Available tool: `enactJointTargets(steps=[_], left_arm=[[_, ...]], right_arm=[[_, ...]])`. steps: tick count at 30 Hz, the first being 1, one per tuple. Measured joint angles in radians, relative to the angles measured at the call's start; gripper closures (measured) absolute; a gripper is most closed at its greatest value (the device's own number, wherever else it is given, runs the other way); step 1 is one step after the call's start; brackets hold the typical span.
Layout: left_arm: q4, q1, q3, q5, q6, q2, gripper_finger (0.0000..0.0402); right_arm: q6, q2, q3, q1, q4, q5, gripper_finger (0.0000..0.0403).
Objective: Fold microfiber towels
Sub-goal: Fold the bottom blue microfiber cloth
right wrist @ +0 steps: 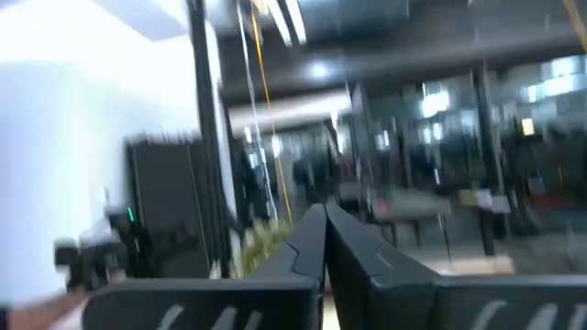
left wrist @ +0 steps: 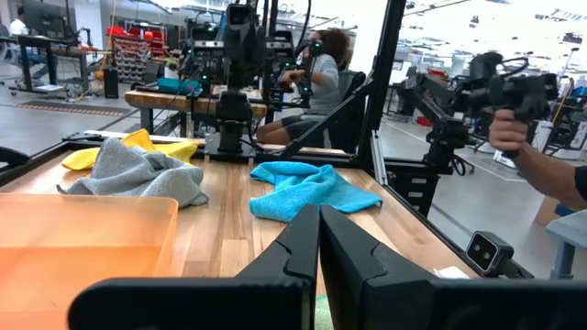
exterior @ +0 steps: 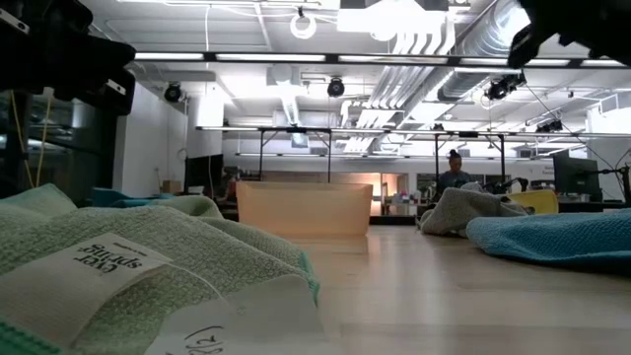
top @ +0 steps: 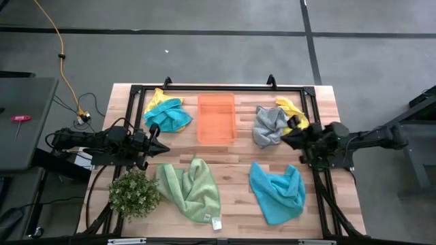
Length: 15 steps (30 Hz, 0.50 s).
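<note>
Nearest the front edge of the table (top: 235, 167), a light green towel (top: 191, 188) with a white tag (top: 216, 223) and a blue towel (top: 277, 193) lie rumpled and unfolded, a small plant (top: 133, 193) at the left corner beside the green one. Mid-table, the left gripper (top: 163, 146) and right gripper (top: 285, 139) hang at either side with fingers pressed together, holding nothing, clear of the cloths, the left still and the right moving. Farther back, an orange bin (top: 216, 118) sits centre, probably for finished towels; a blue and yellow heap (top: 167, 114) lies left of it, a grey towel (top: 269, 125) touching a yellow towel (top: 293, 113) right. No folding appears begun.
</note>
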Motion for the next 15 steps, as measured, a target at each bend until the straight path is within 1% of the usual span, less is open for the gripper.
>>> enactJointTargets(steps=[5,7,9,11,13,15], left_arm=[[0.000,0.000,0.000,0.000,0.000,0.000,0.0398],[0.000,0.000,0.000,0.000,0.000,0.000,0.0398],[0.000,0.000,0.000,0.000,0.000,0.000,0.0398],[0.003,0.000,0.000,-0.001,0.000,0.000,0.0398],[0.046,0.000,-0.001,-0.027,0.000,0.001,0.0398],[0.126,0.000,-0.001,-0.064,-0.012,0.004,0.0398]], right_arm=[[-0.051,0.210,0.140,0.061,-0.141,0.001,0.0403],[-0.083,0.289,0.208,0.096,-0.252,0.013,0.0403],[-0.097,0.365,0.278,0.130,-0.394,0.052,0.0403],[-0.077,0.442,0.342,0.163,-0.520,0.098,0.0403],[-0.064,0.517,0.392,0.186,-0.613,0.113,0.0403],[-0.054,0.593,0.429,0.203,-0.663,0.114,0.0403]])
